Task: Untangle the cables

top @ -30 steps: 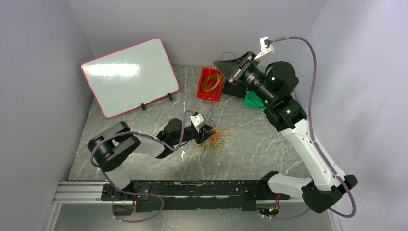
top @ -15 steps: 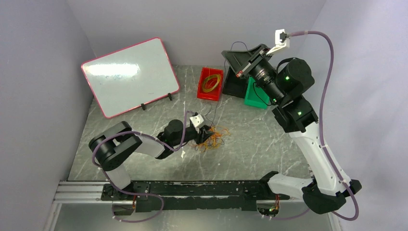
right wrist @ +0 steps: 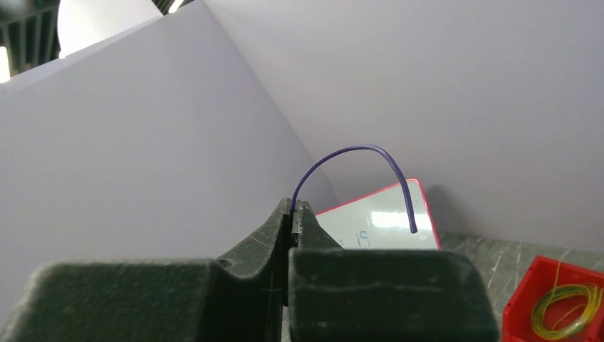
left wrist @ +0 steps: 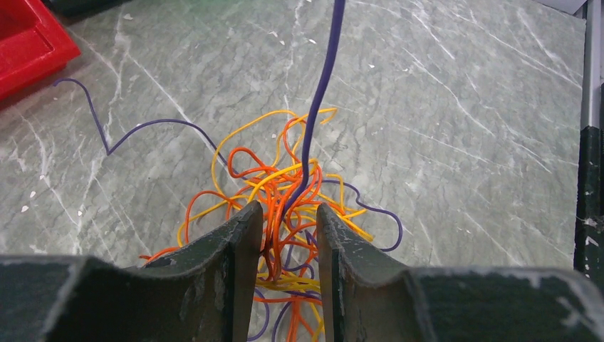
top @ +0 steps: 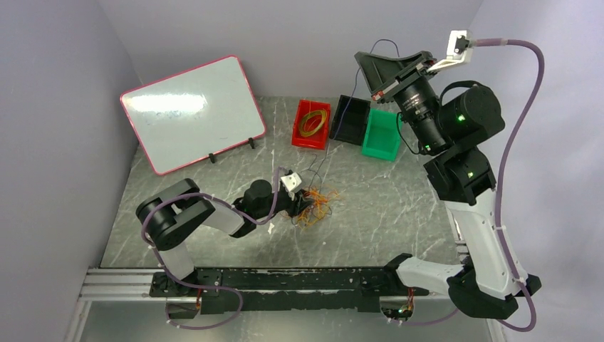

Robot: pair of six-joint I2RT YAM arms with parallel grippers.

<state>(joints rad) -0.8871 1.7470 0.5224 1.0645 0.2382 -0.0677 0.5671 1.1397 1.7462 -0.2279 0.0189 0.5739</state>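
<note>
My left end effector (left wrist: 287, 214) is low on the bench (left wrist: 463, 107) with its fingers partly spread. They straddle the near side of the cables (left wrist: 285, 182), a loose heap of orange, yellow and purple loops lying flat on the marbled surface. Several orange strands and one purple one run through the gap between the fingers, and I cannot tell whether either finger actually presses on them. From that same gap a purple cable (left wrist: 322, 85) rises steeply out of the heap and leaves the top of my left wrist view. My right end effector (right wrist: 294, 206) is held high above the far end of the bench, over the bins, with its fingers pressed together. It pinches a purple cable end that arcs out of the tips and curls back down. Behind it stands a red-framed whiteboard (right wrist: 381, 221) with a few faint blue marks, too small for me to read. The red bin (right wrist: 548, 299) holds a coil of yellow wire (right wrist: 566, 306).
</note>
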